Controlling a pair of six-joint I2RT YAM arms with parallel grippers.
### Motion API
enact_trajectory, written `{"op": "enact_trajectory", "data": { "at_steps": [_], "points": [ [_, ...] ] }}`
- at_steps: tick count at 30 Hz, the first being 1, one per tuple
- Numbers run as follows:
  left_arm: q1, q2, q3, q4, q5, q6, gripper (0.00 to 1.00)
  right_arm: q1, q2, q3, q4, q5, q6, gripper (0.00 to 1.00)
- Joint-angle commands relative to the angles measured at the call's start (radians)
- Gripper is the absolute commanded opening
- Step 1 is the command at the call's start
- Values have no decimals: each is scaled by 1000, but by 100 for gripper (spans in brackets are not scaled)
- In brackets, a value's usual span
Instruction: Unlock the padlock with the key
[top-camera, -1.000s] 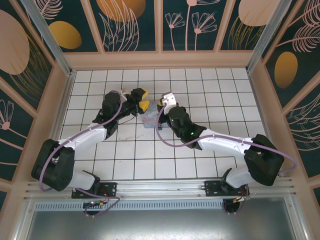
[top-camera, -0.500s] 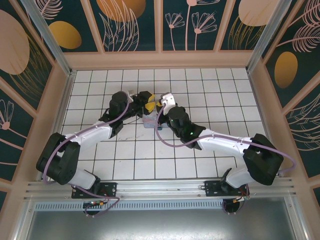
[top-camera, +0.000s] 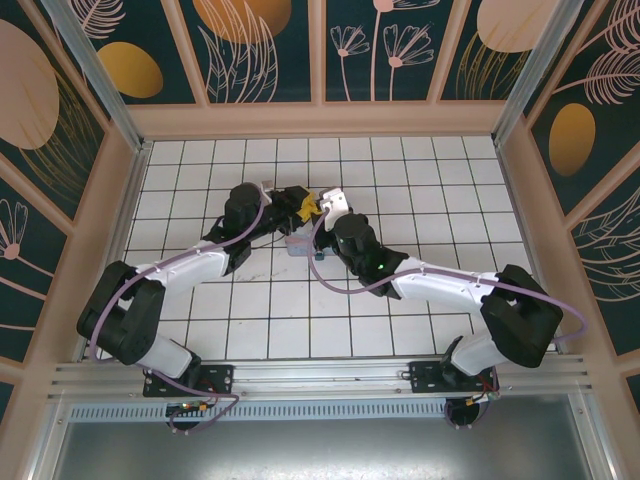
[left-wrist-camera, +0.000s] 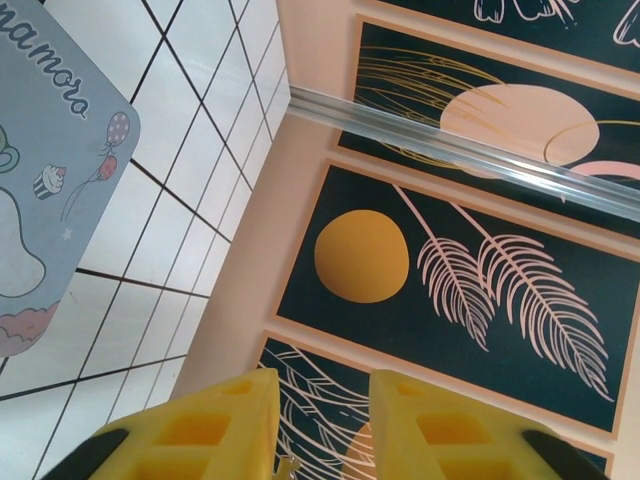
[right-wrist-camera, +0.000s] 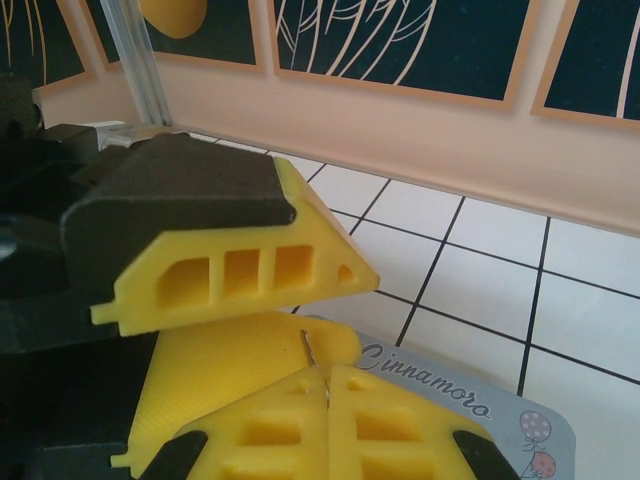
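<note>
Right wrist: closed right fingers (right-wrist-camera: 270, 435) beside left fingers (right-wrist-camera: 230, 270), near tin (right-wrist-camera: 480, 420).

There were two arms, the left arm (top-camera: 190, 265) and the right arm (top-camera: 440, 285). Each carried one tool, making two: the left tool (left-wrist-camera: 322, 388) and the right tool (right-wrist-camera: 328, 385). There was one tiled counter (top-camera: 400, 170), one pastel blue tin box (left-wrist-camera: 50, 150), and one key (right-wrist-camera: 314, 352), a thin metal sliver.

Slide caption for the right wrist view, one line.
Right gripper shut on a thin metal sliver by the pastel blue cartoon tin box, the left gripper's yellow finger close alongside.
</note>
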Motion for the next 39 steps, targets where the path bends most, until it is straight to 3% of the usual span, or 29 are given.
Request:
{"op": "enact_trajectory", "data": {
  "at_steps": [1,10,15,19,22,26,29,33,39],
  "points": [
    [-7,14,18,38,-10,-10,27,-7,3,18,42,-12,9,0],
    [-9,21,15,41,-12,-9,15,-8,7,22,44,-17,14,0],
    [-10,31,15,51,-8,-7,0,-8,7,26,44,-17,13,0],
    [-9,42,10,69,-6,6,0,-23,-9,27,22,-7,40,3],
    [-10,48,18,68,-12,60,0,-61,-77,2,-4,-24,100,30],
    [-9,56,33,59,-14,151,0,-149,-186,-50,-57,-72,189,75],
    [-8,59,54,35,-14,228,0,-251,-230,-51,-142,-148,280,99],
    [-5,73,78,59,4,328,0,-353,-215,15,-276,-220,402,99],
    [14,100,148,85,55,527,0,-381,-2,288,-641,-107,546,99]
  ]
}}
